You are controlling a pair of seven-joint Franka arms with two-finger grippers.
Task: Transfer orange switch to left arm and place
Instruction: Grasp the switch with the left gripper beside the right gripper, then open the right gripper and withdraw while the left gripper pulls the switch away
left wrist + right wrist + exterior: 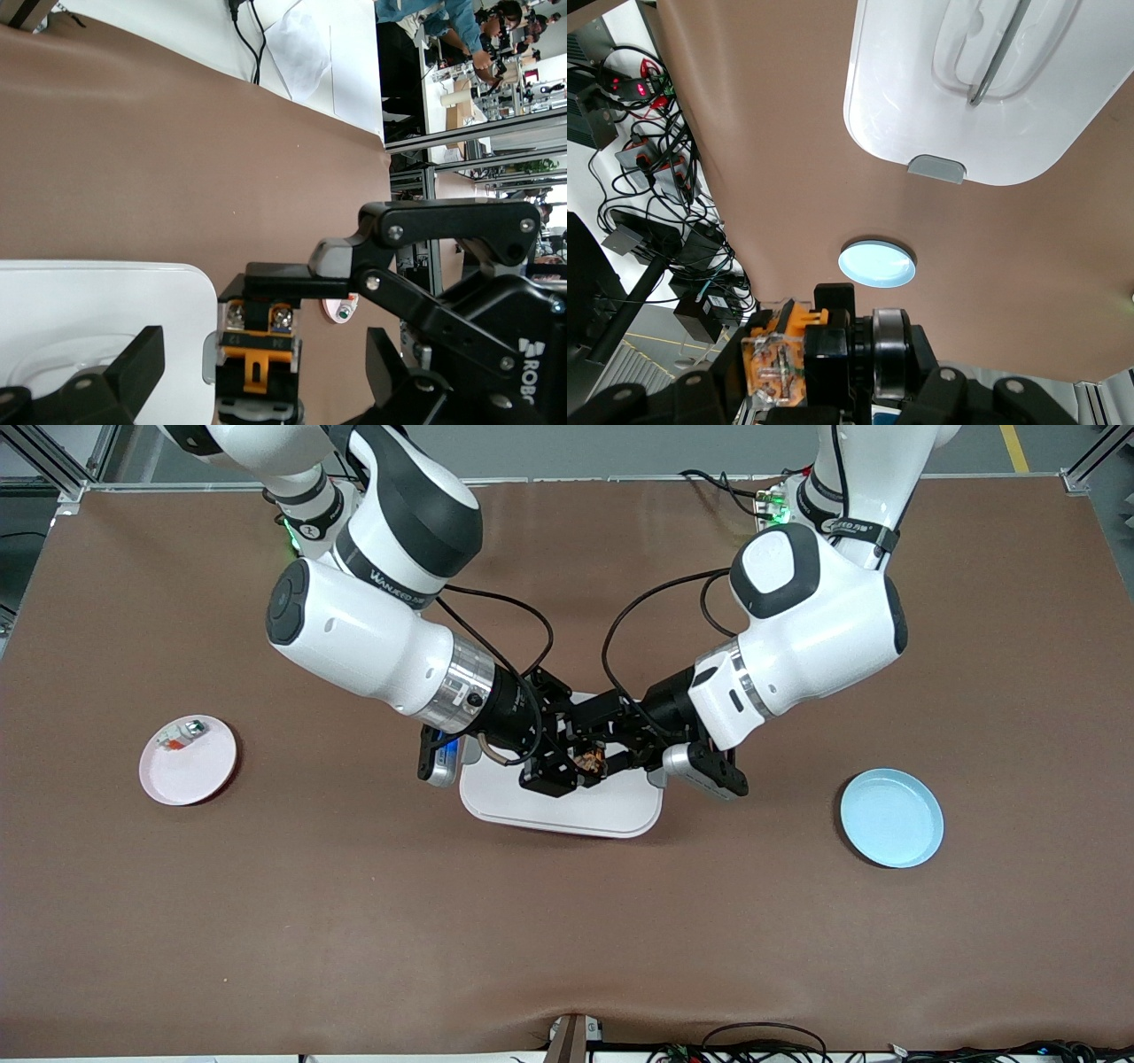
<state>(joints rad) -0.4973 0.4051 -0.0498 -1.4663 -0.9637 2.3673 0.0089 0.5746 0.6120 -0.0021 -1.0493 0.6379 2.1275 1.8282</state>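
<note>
Below my grippers sits the white lidded plastic box (611,808); my right gripper (580,760) clamps the small black-and-orange switch (591,762), my left gripper (611,753) spread wide around it.

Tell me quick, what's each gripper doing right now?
Left gripper: open, fingers either side of the orange switch, over the box.
Right gripper: shut on the orange switch.

box (567,808) – farther part hidden under both grippers | part on pink plate (182,735) – too small to identify | arm bases – cut off by top edge
</note>
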